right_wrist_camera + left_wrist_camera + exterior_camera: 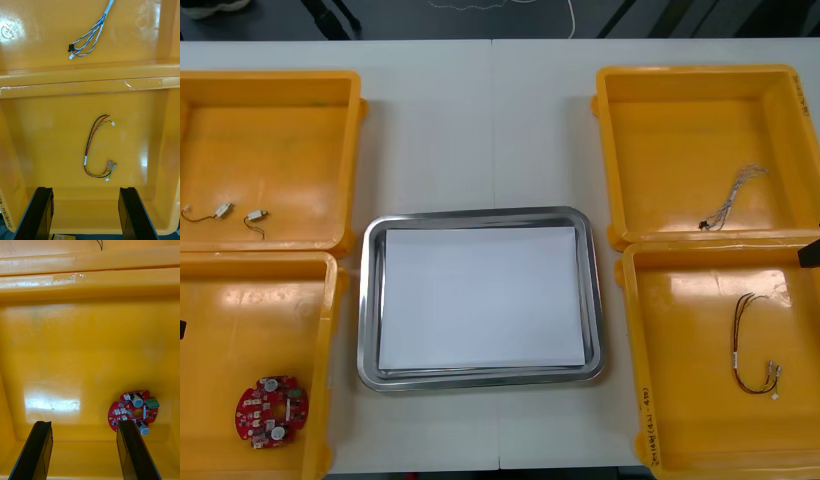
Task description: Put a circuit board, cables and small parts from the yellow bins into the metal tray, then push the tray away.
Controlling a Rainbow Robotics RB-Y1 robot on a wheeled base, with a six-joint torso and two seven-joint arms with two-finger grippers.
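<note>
table [480, 130]: light, seam down middle | floor [410, 22]: dark | cord [571, 22]: white, beyond table

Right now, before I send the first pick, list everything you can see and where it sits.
Table: one, light, under everything.
Bins: four, yellow; left far bin, left near bin, right far bin, right near bin.
Metal tray: one, shiny rim, white inside, between the bins.
Circuit board: one, round, red, in the left near bin.
Small metal parts: two, silvery with thin wires, in the left far bin.
Twisted blue and white cable: one, in the right far bin.
Red and yellow cable: one, with a black strand, in the right near bin.
Left gripper: black, open, over the left near bin.
Right gripper: black, open, over the right near bin.
</note>
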